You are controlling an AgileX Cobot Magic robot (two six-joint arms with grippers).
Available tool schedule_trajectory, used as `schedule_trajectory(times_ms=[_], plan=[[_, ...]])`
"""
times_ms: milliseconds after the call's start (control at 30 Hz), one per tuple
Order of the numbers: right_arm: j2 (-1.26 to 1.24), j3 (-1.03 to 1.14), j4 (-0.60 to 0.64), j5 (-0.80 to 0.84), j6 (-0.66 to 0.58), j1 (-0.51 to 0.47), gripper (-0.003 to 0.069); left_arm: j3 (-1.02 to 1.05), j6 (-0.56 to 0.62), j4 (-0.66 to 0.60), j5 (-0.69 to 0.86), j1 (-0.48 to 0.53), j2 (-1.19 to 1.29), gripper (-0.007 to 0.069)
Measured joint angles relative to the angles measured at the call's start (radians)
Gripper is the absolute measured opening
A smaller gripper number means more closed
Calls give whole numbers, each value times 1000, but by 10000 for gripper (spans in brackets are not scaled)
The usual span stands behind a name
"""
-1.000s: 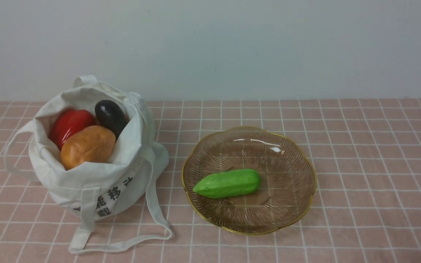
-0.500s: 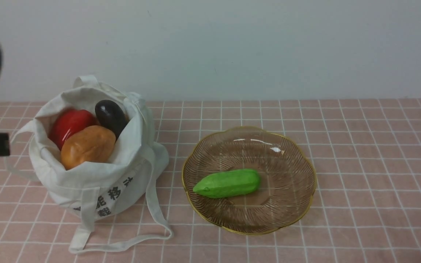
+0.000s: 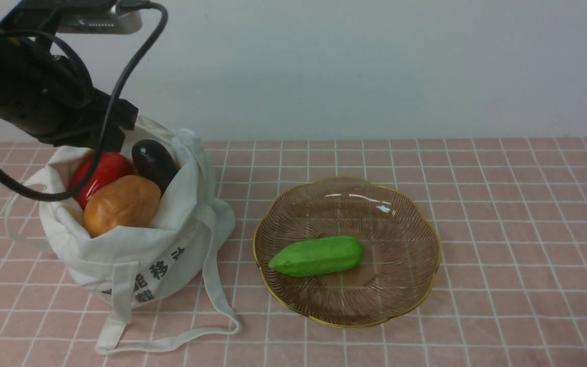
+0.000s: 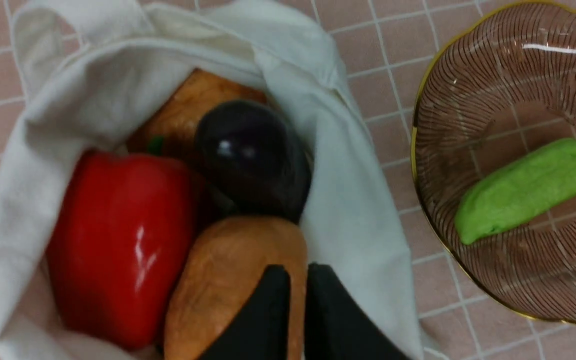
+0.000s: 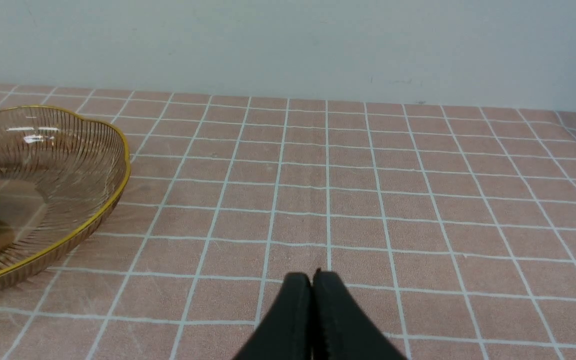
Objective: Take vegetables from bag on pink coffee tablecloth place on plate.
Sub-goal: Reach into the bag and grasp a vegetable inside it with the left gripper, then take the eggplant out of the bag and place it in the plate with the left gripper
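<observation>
The white bag (image 3: 135, 255) stands on the pink tablecloth (image 3: 502, 229) at the left. It holds a red pepper (image 3: 101, 171), a dark purple eggplant (image 3: 155, 160) and an orange-brown potato (image 3: 123, 203). The left wrist view shows a second potato (image 4: 188, 115) under the eggplant (image 4: 253, 155). The green gourd (image 3: 319, 255) lies in the gold-rimmed glass plate (image 3: 395, 224). My left gripper (image 4: 298, 272) hovers over the bag's mouth, above the near potato (image 4: 228, 280), its jaws together and empty. My right gripper (image 5: 312, 275) is shut and empty, low over bare cloth to the right of the plate (image 5: 68, 150).
The bag's long strap (image 3: 212, 316) loops on the cloth in front, close to the plate's left rim. A pale wall (image 3: 375, 66) runs along the table's far edge. My left arm's cable (image 3: 135, 56) hangs across the bag's mouth.
My left arm has come in from the left edge and now reaches over the bag's mouth. The bag, the vegetables and the plate have not moved.
</observation>
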Motion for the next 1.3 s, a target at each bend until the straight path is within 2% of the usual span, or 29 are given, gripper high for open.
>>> schedule_trajectory(times_ms=[133,233,300,333,467,667,733,900,1100,1300], plan=[[0,0,0,0,0,0,-12,-3,58,-25,-73,0,53,176],[0,0,0,0,0,0,-12,-3,88,-59,-121,0,88,340],[0,0,0,0,0,0,-12,-3,95,-66,-136,0,96,388],[0,0,0,0,0,0,-12,-4,106,-70,-162,0,115,472],[0,0,0,0,0,0,-12,-4,129,-70,-184,0,164,566],[0,0,0,0,0,0,-12,-4,151,-70,-188,0,230,558],[0,0,0,0,0,0,-12,-4,151,-70,-188,0,236,521],[0,0,0,0,0,0,-12,-4,151,-71,-191,0,238,375],[0,0,0,0,0,0,-12,-8,157,-62,-178,0,217,376],[0,0,0,0,0,0,-12,-45,158,-2,-160,0,139,376]])
